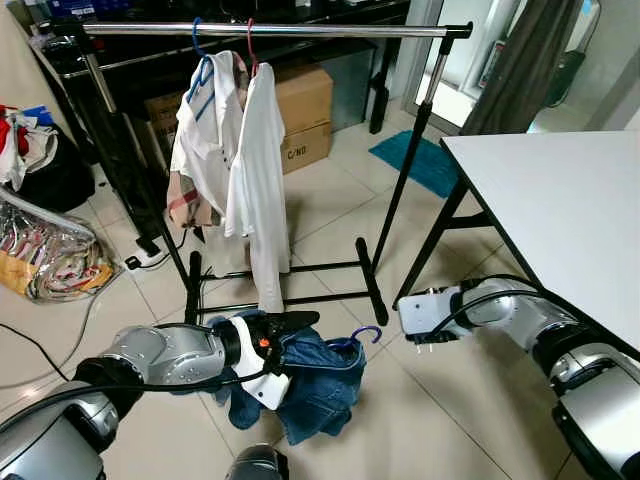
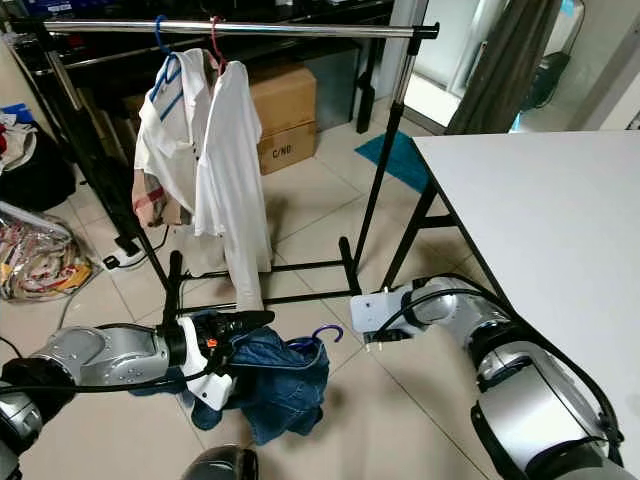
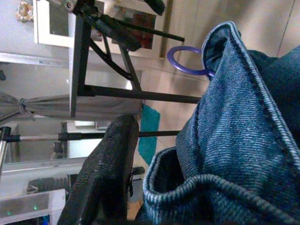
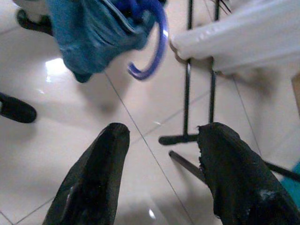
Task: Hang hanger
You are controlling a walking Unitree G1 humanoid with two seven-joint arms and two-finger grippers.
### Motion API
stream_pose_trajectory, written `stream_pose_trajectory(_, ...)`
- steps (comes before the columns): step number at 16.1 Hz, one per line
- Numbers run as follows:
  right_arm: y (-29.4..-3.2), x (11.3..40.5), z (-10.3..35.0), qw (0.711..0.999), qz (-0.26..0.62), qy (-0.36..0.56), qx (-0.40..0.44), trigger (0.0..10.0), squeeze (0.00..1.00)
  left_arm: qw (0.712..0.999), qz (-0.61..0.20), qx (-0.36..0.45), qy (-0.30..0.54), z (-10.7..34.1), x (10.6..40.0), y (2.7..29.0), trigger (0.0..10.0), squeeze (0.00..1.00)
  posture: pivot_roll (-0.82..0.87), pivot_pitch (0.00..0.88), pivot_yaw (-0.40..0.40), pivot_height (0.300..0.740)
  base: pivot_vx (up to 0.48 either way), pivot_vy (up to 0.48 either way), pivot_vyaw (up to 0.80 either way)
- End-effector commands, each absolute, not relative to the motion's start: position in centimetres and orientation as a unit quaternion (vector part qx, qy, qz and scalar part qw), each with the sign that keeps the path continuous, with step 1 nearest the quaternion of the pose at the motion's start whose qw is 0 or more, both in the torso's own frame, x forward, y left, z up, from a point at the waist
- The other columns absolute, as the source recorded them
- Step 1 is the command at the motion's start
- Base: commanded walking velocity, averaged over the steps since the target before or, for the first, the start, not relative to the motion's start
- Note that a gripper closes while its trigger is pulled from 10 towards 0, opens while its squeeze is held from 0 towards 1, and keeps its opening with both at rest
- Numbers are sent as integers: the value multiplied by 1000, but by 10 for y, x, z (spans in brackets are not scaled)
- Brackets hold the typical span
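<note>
Curved purple hanger (image 1: 366, 333) in rumpled denim (image 1: 310, 380)

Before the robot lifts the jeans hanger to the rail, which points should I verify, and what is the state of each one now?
1. Left gripper holds the denim garment: ok, it is shut on it.
2. Purple hanger hook free of the fabric: ok.
3. Right gripper open, not holding anything: ok.
4. Free space on rail right of the white shirts: ok.
5. Garment seated on its hanger: cannot tell.
</note>
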State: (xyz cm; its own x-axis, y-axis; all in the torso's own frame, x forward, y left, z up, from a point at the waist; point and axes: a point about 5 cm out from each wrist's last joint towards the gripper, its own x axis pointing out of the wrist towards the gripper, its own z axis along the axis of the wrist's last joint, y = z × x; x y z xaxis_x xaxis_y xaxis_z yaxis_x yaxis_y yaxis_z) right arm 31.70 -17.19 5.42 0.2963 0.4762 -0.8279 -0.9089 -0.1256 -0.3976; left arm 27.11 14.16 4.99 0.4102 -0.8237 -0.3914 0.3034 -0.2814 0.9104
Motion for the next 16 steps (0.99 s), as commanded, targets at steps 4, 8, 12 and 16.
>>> stream_pose_trajectory(4,-159,304,42,598,603,227,-477,10000,0,548,-498,626,-244,63,277,135,0,0,299,21,-11,740,0,0,0)
stream_pose_trajectory(8,-145,293,31,590,628,228,-453,10000,0,544,-500,625,-253,66,277,132,0,0,299,21,-12,740,0,0,0)
stream_pose_trajectory(12,-137,302,35,629,598,209,-451,10000,4,539,-501,627,-257,68,278,131,0,0,297,20,-13,740,0,0,0)
stream_pose_trajectory(16,-154,310,45,640,580,225,-450,10000,16,537,-505,626,-253,65,277,131,0,0,296,19,-12,740,0,0,0)
